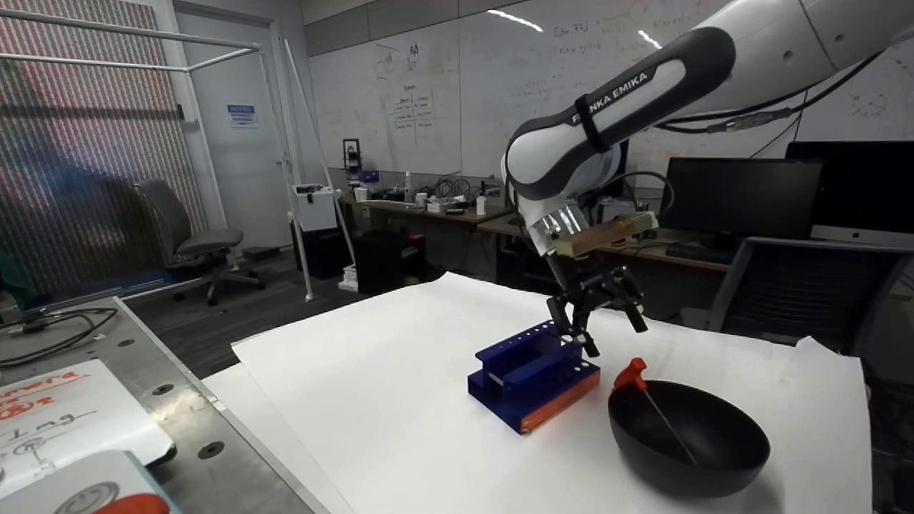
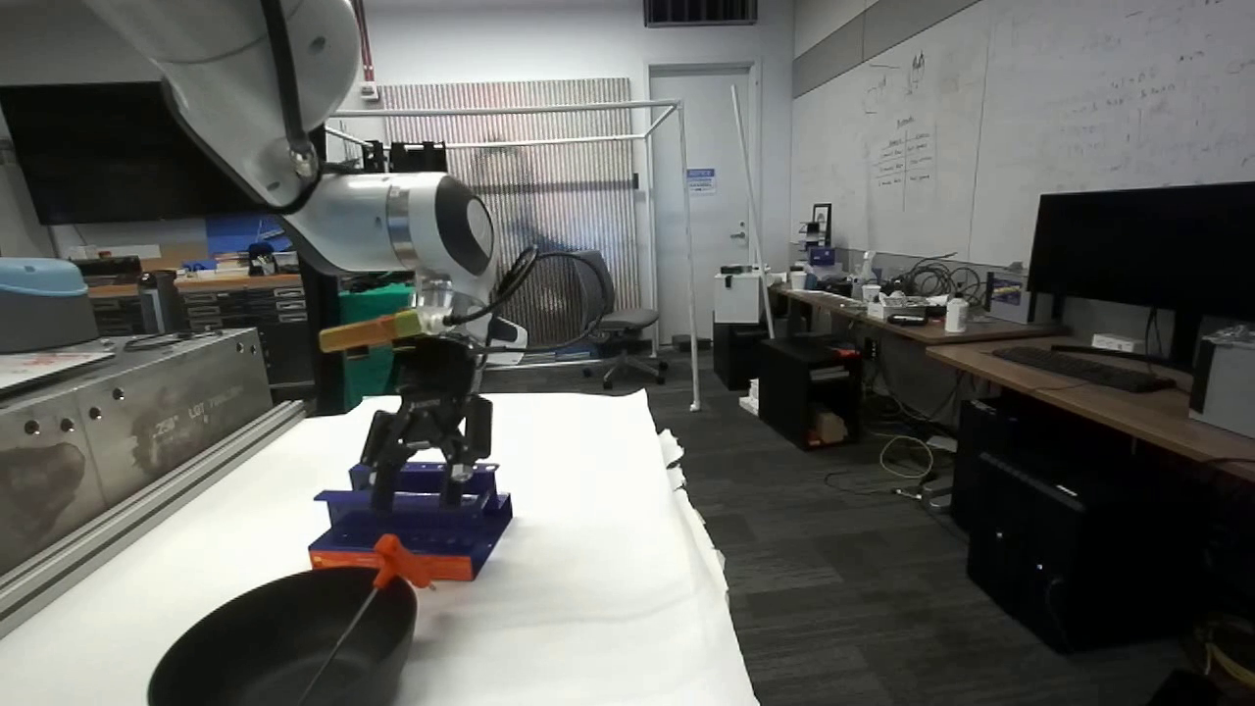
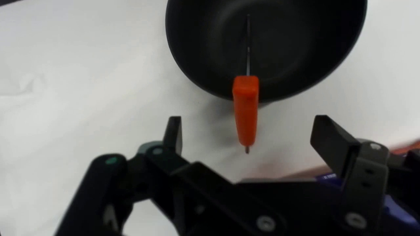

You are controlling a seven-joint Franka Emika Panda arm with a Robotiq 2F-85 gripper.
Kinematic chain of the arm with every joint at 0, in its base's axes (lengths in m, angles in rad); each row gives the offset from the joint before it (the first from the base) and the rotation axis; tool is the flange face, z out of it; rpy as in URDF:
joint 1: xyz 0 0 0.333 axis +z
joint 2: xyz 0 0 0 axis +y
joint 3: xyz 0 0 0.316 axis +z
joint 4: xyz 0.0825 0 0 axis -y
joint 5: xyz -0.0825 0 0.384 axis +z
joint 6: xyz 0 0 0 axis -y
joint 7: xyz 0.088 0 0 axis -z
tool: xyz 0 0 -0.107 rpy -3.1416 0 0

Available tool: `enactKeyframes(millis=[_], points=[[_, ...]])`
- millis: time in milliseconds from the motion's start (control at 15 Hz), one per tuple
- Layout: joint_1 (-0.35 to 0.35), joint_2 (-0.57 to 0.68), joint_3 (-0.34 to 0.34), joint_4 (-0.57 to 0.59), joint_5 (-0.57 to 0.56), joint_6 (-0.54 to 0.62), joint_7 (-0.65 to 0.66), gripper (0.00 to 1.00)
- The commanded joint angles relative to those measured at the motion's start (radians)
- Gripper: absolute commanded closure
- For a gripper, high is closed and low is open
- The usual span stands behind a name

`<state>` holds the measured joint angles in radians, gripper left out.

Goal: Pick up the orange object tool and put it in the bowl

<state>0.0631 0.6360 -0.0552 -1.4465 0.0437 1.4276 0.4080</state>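
orange t-handle hex key [image 3: 246, 111] noted in the black bowl [image 3: 197, 49], tilted, shaft inside, handle overhanging the rim. i hold my gripper [image 3: 248, 129] higher, fingers spread wide, near the blue slotted rack [image 1: 535, 378].

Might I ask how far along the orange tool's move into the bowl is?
Done: the orange tool leans in the bowl, shaft inside, handle jutting out. In hand: nothing; the gripper stands open. Left: apparently nothing, unless the handle should lie inside too.
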Motion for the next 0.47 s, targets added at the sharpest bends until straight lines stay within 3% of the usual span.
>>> enactKeyframes(millis=[0, 400], points=[[-0.003, -0.171, 0.011, -0.108, 0.030, 0.124, -0.024, 0.00], [-0.017, -0.386, 0.034, -0.216, 0.157, 0.293, -0.051, 0.00]])
